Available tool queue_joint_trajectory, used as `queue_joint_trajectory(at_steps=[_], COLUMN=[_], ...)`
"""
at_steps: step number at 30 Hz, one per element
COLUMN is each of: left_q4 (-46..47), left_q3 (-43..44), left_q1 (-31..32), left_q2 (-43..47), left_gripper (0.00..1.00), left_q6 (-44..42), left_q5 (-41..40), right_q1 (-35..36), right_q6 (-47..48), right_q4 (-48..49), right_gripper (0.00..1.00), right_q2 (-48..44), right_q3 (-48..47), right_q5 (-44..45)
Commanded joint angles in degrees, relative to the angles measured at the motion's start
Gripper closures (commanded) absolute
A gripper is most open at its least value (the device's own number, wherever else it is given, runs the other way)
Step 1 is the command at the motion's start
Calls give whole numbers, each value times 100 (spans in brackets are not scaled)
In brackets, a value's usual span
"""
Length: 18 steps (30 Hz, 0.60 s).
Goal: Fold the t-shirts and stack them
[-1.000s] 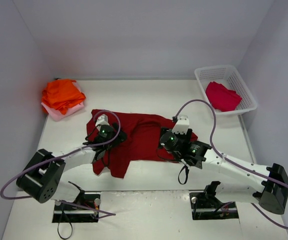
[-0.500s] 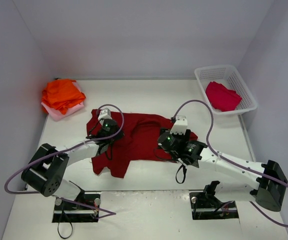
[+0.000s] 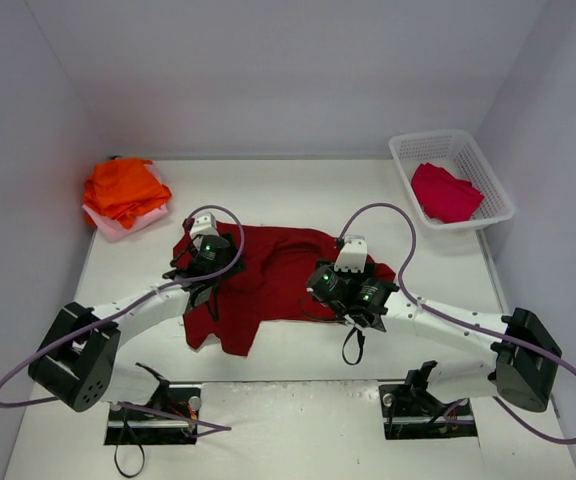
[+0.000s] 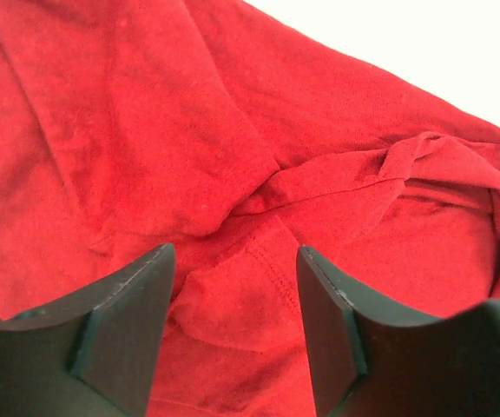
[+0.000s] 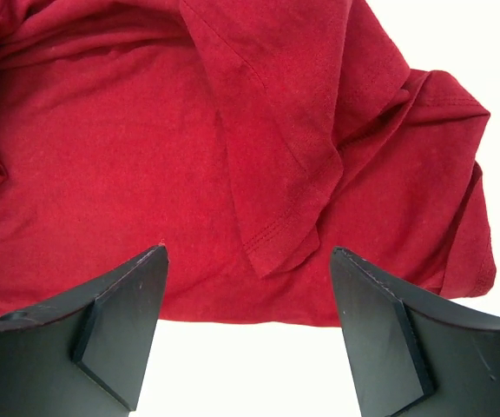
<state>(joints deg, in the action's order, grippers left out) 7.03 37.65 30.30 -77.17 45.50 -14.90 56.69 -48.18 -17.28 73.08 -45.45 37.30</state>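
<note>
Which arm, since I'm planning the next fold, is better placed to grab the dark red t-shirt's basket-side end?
Probably right: right gripper hangs open over that end's hemmed flap; left gripper covers the opposite end.

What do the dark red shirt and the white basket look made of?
Dark red shirt: soft, matte knit cloth, probably cotton jersey; it creases and folds, and its hems are stitched. White basket: likely rigid moulded plastic, judging by its open lattice walls and even rim.

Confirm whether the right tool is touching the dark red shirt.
Not touching. In the right wrist view the open right tool frames the dark red shirt, but hovers clear of it.
</note>
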Motion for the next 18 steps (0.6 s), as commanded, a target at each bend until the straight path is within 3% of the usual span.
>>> queue_joint_trajectory(at_steps=[1, 16, 18], left_q4=[185, 730, 765], left_q3=[418, 463, 445], left_q1=[-25, -25, -25], left_q2=[-131, -1107, -1143], left_gripper=[46, 46, 51], left_q6=[-365, -577, -559], left_q5=[21, 189, 224], right_q1=[27, 27, 27], right_q6=[-121, -95, -104], right_q4=[-12, -12, -21], right_gripper=[29, 29, 29], right_q2=[-74, -233, -206], right_q3=[-192, -52, -52], right_q5=[260, 225, 225])
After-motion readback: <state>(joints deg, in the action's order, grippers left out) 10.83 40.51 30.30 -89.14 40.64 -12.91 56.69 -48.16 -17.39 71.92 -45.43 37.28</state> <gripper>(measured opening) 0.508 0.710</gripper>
